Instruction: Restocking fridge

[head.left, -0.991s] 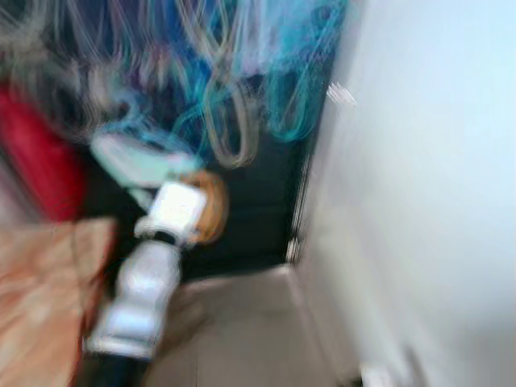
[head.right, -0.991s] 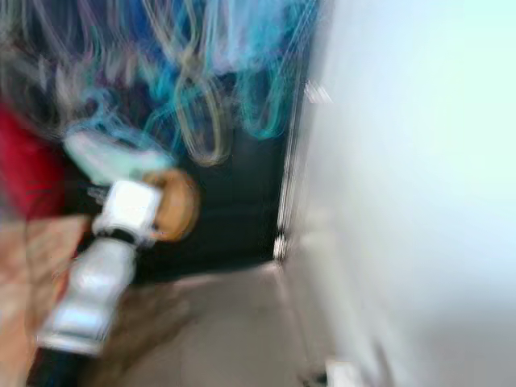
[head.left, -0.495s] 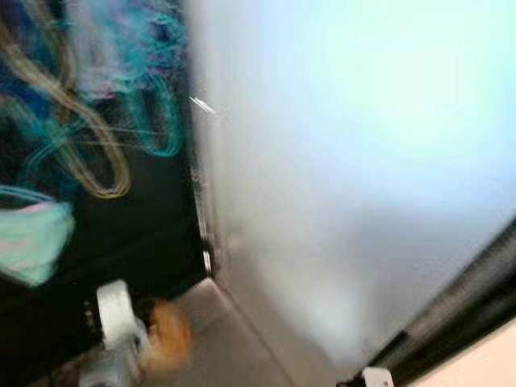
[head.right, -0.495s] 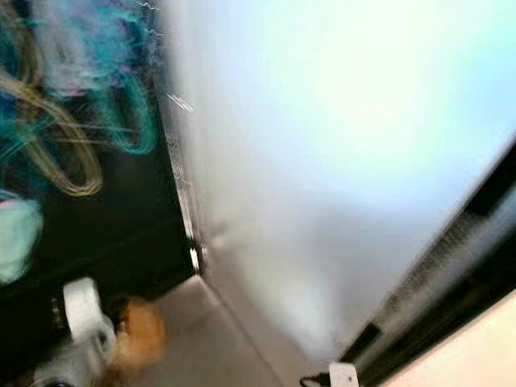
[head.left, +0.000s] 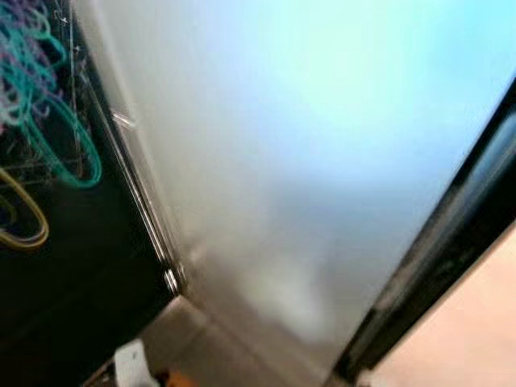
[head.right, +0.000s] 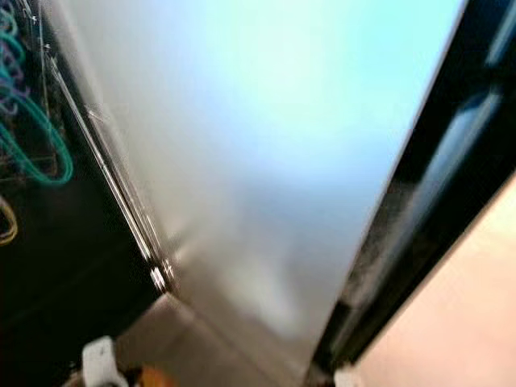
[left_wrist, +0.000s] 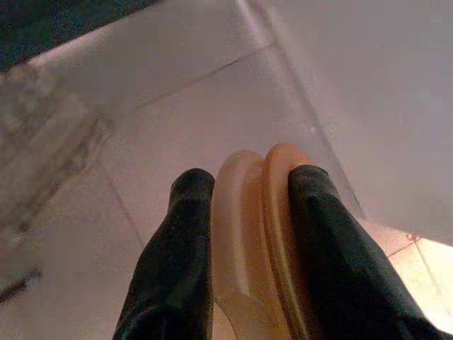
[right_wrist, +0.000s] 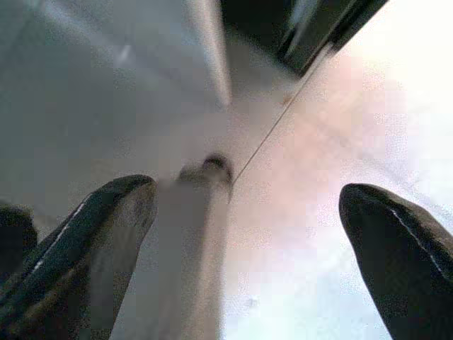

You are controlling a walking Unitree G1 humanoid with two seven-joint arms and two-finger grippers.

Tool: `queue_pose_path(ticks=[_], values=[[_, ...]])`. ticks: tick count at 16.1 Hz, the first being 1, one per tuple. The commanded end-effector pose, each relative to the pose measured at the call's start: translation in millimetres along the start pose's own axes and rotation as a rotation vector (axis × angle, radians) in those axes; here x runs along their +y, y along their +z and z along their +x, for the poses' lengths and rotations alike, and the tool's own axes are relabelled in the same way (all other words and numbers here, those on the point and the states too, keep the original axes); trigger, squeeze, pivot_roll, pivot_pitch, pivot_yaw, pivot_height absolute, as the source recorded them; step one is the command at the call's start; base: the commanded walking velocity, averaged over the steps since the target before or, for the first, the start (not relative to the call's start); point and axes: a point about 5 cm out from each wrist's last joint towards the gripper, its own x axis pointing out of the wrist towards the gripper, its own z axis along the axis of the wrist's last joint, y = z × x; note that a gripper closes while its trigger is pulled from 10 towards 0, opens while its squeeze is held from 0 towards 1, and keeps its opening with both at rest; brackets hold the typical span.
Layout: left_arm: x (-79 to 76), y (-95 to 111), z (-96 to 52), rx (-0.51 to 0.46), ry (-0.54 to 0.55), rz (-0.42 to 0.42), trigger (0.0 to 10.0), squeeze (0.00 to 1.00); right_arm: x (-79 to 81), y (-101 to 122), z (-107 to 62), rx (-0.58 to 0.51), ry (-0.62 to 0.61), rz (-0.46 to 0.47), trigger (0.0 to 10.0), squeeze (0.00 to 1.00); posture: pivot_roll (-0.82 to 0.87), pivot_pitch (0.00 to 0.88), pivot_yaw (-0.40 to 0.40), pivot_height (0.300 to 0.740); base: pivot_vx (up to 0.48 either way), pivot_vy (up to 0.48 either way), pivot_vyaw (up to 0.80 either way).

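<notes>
A broad silver-white fridge face (head.left: 282, 161) stands close in front of me, blurred. At the bottom edge of the left eye view I see my left wrist (head.left: 133, 363) with a bit of an orange-tan item (head.left: 173, 379) beside it. In the left wrist view my left gripper (left_wrist: 251, 180) is shut on that tan rounded item (left_wrist: 251, 241), which has two stacked edges; I cannot tell what it is. It hangs over pale floor tiles (left_wrist: 177, 106). My right gripper (right_wrist: 248, 191) is open with nothing between its black fingers (right_wrist: 106, 219).
A dark panel with teal and yellow looping cords (head.left: 48, 145) stands to the left of the fridge's chrome corner (head.left: 165, 266). A black strip (head.left: 435, 266) runs down the fridge's right side. Pale floor (head.left: 468, 339) lies at the lower right.
The camera has swung to the right, so the fridge face now takes up most of the picture. My left arm with the tan item has slid to the bottom edge.
</notes>
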Motion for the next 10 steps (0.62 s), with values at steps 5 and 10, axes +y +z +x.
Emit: queue_pose_path(ticks=[5, 10], values=[[13.7, -5, -0.4, 0.013, 0.037, 0.006, 10.0, 0.00, 5.4, -4, 0.2, 0.001, 0.004, 0.015, 10.0, 0.00, 0.03, 0.000, 0.037, 0.740, 0.000, 0.000, -0.80], [31.0, -14, -2.8, 0.054, 0.076, -0.037, 10.0, 0.00, 3.3, -7, -0.6, -0.016, -0.040, 0.056, 10.0, 0.00, 0.01, 0.000, 0.035, 0.740, 0.000, 0.000, -0.80]])
